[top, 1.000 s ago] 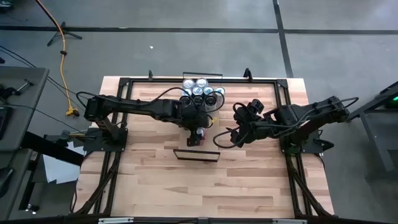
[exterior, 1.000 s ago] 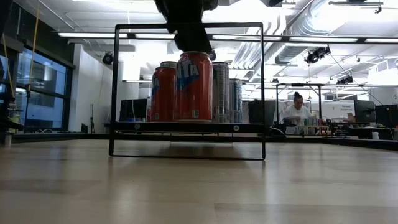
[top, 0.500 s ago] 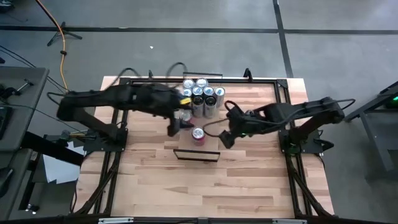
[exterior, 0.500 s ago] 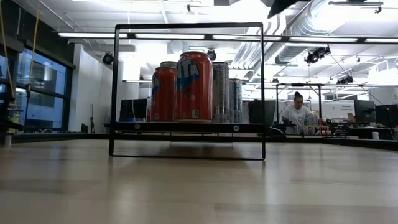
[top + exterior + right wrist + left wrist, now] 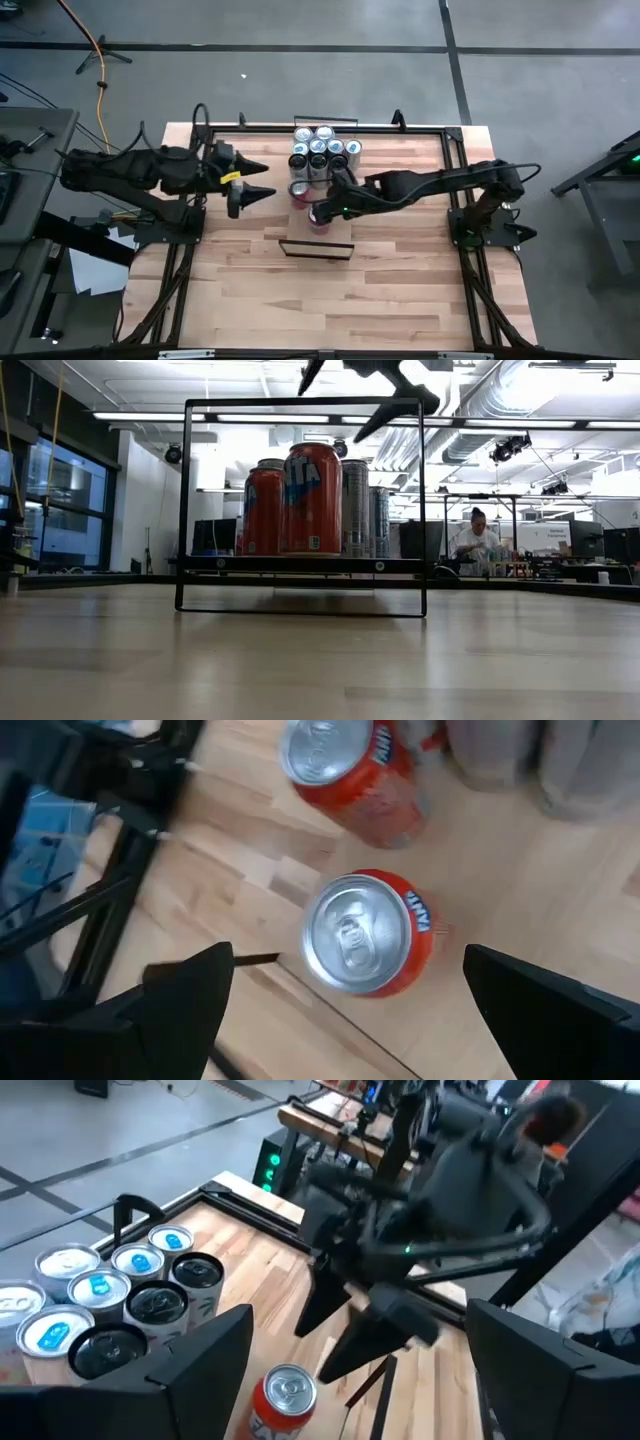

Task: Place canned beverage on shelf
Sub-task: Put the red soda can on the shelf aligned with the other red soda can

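Observation:
A red can [image 5: 365, 935] stands upright on the shelf [image 5: 300, 565], just behind its black frame [image 5: 315, 247]. My right gripper [image 5: 345, 970] hovers open above this can, its fingers clear of the can's top in the low view [image 5: 330, 415]. A second red can [image 5: 350, 770] stands just beyond it. My left gripper [image 5: 258, 178] is open over the table's left part, pointing toward the cans and holding nothing.
Several silver and dark cans [image 5: 322, 150] stand packed together at the far middle of the table. A black metal frame [image 5: 450, 170] runs around the tabletop. Bare wood lies on the table's near half [image 5: 320, 300]. A person [image 5: 478, 540] sits far off in the room.
My left gripper has drawn away from the red can on the shelf, rising and going toward the table's left edge. My right gripper has swung toward the table's left, rolled and sunk over that can. The can has stayed upright in place.

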